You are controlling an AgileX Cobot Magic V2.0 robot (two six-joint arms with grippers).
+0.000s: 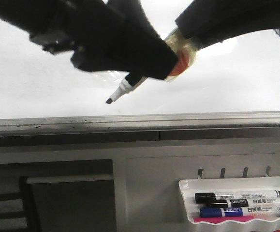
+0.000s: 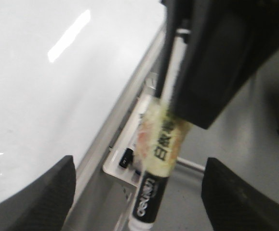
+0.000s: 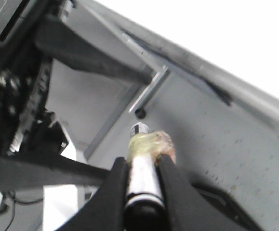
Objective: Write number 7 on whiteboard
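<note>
The whiteboard [image 1: 28,82] fills the upper front view, with its grey bottom rim [image 1: 130,120]; it also shows in the left wrist view [image 2: 33,106]. No number 7 shows on it. My right gripper [image 3: 141,161] is shut on an uncapped black marker [image 1: 123,89] with yellowish tape round its body [image 2: 161,139]. In the front view the right gripper [image 1: 202,29] comes in from the upper right. The marker tip [image 1: 110,100] points down-left in front of the board, just above the rim; contact cannot be told. My left gripper [image 2: 139,192] is open, its fingers wide on either side of the marker.
A small white tray [image 1: 185,186] with several capped markers [image 1: 236,198] hangs below the board at the lower right; it also shows in the left wrist view [image 2: 115,168]. A grey panel and a dark frame lie under the rim.
</note>
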